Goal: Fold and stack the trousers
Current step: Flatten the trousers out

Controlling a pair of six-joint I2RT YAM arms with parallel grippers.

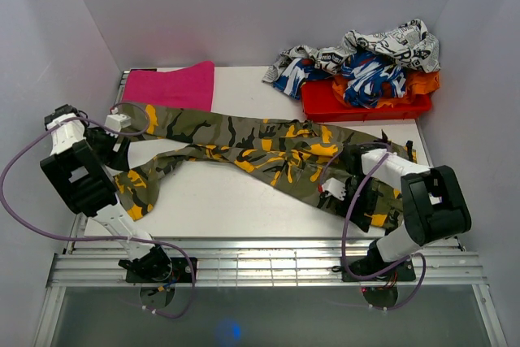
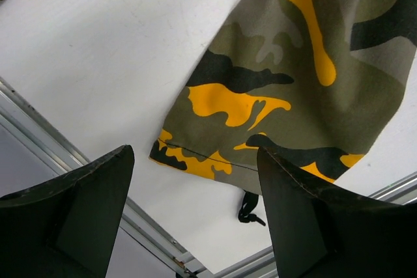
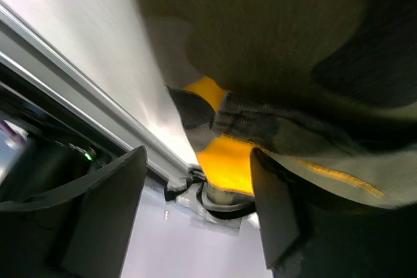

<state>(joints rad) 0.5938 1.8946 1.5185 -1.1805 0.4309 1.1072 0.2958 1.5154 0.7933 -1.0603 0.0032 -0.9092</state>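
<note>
The camouflage trousers (image 1: 260, 148) lie spread across the white table, legs to the left and waist to the right. My left gripper (image 1: 110, 152) hovers by the leg ends. In the left wrist view it (image 2: 194, 154) is open and holds nothing. A leg cuff (image 2: 260, 96) lies just beyond the fingertips, with a black cord (image 2: 249, 209) beside it. My right gripper (image 1: 345, 186) sits at the waist end. In the blurred right wrist view it (image 3: 197, 154) is open, and the trousers' edge (image 3: 228, 161) hangs against the right finger (image 3: 273, 213).
A pink cloth (image 1: 171, 85) lies at the back left. A red tray (image 1: 325, 105) at the back right carries a newsprint garment (image 1: 390, 42), a blue-and-white one (image 1: 370, 71) and an orange one (image 1: 424, 83). Aluminium rails (image 1: 268, 262) run along the near edge.
</note>
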